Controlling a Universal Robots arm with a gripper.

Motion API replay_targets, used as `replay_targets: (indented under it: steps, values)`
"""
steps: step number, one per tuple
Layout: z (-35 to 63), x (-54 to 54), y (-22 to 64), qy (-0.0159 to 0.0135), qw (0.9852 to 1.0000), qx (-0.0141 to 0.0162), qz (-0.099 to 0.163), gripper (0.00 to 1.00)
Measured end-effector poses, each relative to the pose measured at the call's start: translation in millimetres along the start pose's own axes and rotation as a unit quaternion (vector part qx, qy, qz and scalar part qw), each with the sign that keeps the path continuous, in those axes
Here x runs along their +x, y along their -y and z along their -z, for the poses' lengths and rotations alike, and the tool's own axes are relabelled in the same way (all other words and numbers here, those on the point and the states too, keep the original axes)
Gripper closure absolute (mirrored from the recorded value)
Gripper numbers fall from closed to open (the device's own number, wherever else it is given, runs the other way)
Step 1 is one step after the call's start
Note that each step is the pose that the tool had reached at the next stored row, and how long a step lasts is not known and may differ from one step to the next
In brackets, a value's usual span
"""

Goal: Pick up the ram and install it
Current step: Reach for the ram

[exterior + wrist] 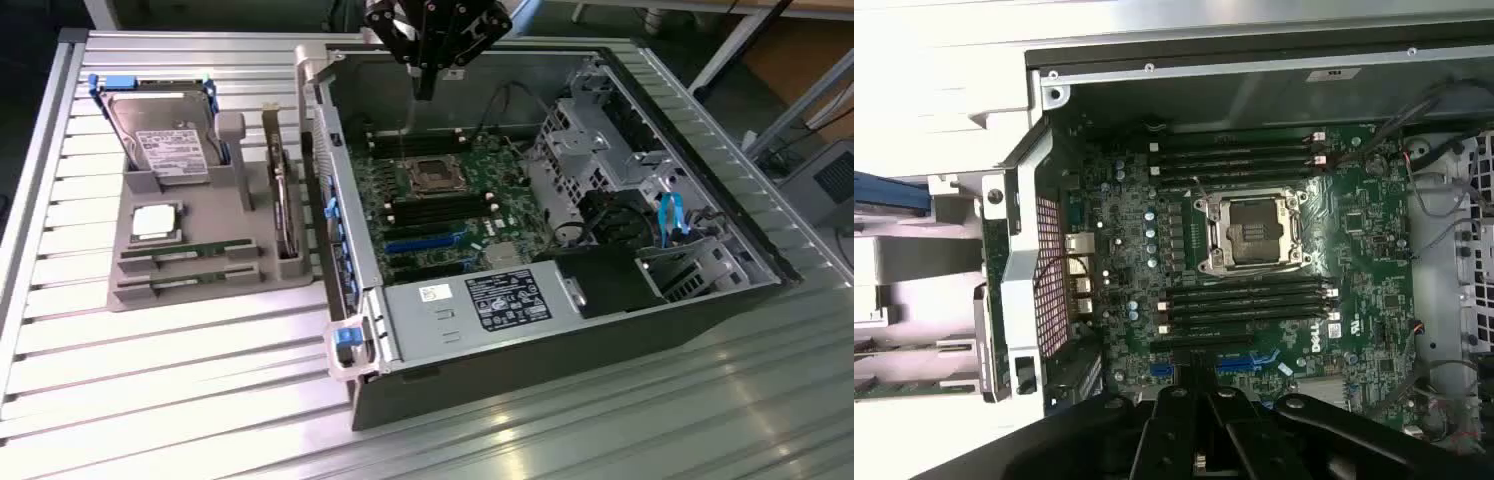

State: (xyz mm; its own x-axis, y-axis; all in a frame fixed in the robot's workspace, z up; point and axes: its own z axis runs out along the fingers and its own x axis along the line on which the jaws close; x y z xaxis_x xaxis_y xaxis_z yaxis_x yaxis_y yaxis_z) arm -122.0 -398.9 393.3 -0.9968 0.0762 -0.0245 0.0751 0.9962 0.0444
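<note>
I had gripper (424, 92) above motherboard (494, 190), fingers pressed together, empty; ram (187, 250) lay well apart toward exterior view's left, in tray (214, 222); long axis left-right there.

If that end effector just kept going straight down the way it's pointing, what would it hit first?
Most likely the green motherboard inside the open computer case. The end effector hangs above it, pointing down; which spot on the board it would touch, depth leaves unclear.

DELL logo (1310, 341) on the green motherboard (1122, 205)
</note>
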Motion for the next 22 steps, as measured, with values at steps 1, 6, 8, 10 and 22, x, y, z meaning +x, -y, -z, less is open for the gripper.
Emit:
replay_targets:
  steps: [1, 6, 8, 10, 22]
  values:
    - [0.2, 5.6, 0.4, 0.0, 1.0, 0.0, 0.0, 0.9]
    - [0.3, 13.1, 1.0, 0.0, 1.0, 0.0, 0.0, 0.9]
    - [0.4, 14.3, 1.1, 0.0, 1.0, 0.0, 0.0, 0.9]
    - [0.4, 15.7, 1.2, 0.0, 1.0, 0.0, 0.0, 0.9]
    - [0.9, 33.4, 2.5, 0.0, 1.0, 0.0, 0.0, 0.9]
